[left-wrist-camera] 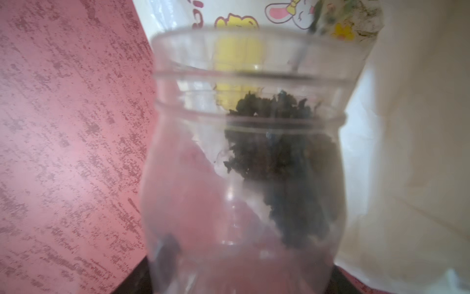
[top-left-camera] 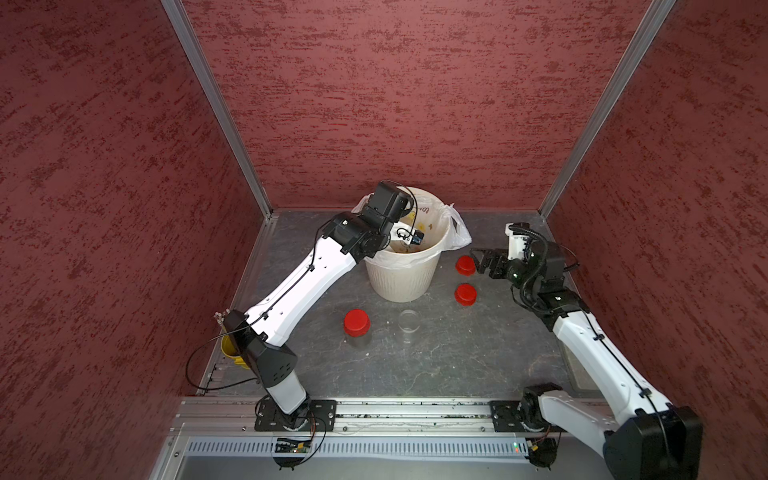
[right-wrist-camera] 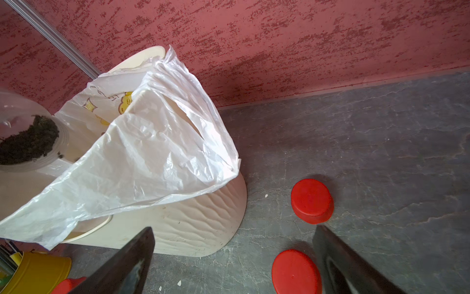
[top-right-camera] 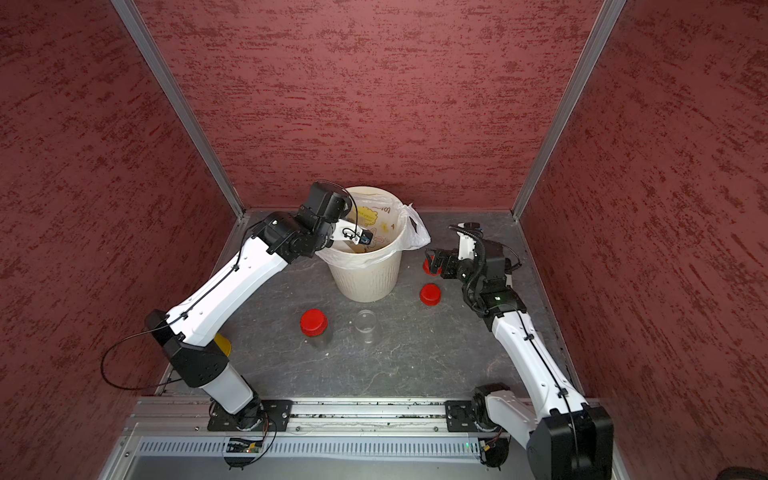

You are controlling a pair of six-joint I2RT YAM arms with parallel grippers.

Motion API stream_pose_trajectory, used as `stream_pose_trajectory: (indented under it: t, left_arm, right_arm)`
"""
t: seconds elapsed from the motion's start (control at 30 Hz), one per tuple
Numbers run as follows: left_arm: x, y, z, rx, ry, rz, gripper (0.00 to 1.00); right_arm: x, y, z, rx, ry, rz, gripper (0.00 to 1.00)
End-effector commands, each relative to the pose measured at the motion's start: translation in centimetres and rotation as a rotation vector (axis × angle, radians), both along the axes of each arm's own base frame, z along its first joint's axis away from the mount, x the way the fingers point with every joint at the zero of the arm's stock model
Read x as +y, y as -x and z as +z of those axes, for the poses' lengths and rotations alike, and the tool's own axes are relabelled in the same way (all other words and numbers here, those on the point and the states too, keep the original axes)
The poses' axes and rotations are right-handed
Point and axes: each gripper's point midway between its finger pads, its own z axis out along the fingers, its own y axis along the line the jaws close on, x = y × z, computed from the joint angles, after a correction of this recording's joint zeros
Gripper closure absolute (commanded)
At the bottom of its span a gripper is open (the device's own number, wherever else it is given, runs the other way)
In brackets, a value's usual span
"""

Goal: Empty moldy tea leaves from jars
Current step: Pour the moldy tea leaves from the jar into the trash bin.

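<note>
Over bin (top-left-camera: 401, 279), left gripper (top-left-camera: 406, 245) clamped on jar (left-wrist-camera: 244, 178)

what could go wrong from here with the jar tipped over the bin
1. The tea leaves cling in a clump to one wall of the held jar, so some may stay inside.
2. The bag hangs loosely over the rim of the bin; leaves hitting that fold could slide outside.
</note>
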Motion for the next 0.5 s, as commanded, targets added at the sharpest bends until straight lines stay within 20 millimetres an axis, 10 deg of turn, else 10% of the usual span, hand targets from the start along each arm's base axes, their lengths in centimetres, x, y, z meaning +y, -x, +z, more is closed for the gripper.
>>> stream_pose_trajectory:
  t: [0.0, 0.2, 0.47]
  left_arm:
    - [-1.0, 0.2, 2.9, -0.061, 0.054, -0.019, 0.37]
    - [2.3, 0.2, -2.1, 0.056, 0.007, 0.095, 0.38]
    - [-0.2, 0.1, 2.4, -0.042, 0.056, 0.030, 0.37]
  right_arm:
    - [0.1, -0.4, 2.6, -0.059, -0.033, 0.007, 0.01]
    - [0.2, -0.3, 2.6, -0.062, -0.035, 0.012, 0.01]
    - [0.4, -0.5, 2.6, -0.058, -0.042, 0.020, 0.01]
